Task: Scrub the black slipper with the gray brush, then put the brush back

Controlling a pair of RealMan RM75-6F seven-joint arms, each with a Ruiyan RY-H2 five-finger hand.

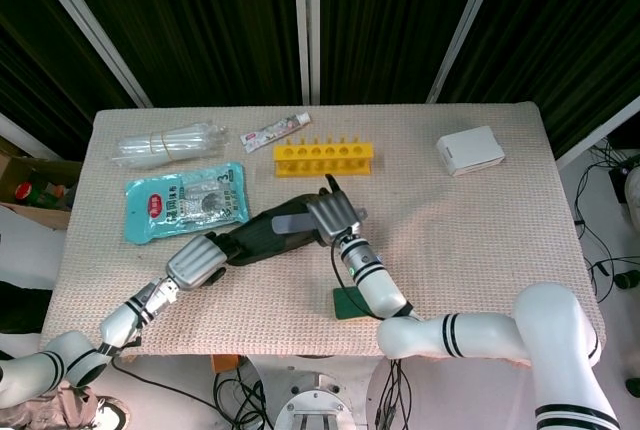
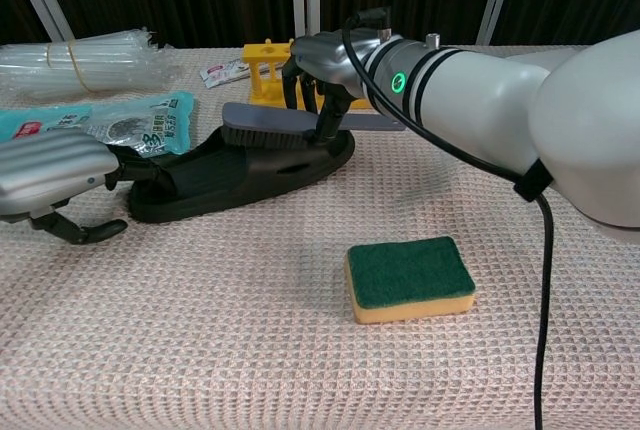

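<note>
The black slipper [image 2: 240,172] [image 1: 265,238] lies on its sole across the middle of the table. My right hand [image 2: 325,65] [image 1: 332,215] grips the gray brush [image 2: 262,126] [image 1: 290,222] by its handle, bristles pressed down on the slipper's upper. My left hand [image 2: 50,180] [image 1: 195,263] holds the slipper's heel end at the left, fingers curled around its rim.
A green-and-yellow sponge [image 2: 408,277] [image 1: 352,302] lies in front of the slipper. Behind it stand a yellow rack [image 1: 324,158], a small tube [image 1: 275,132], a teal packet [image 1: 185,202], a clear plastic bundle [image 1: 168,143] and a white box [image 1: 469,151].
</note>
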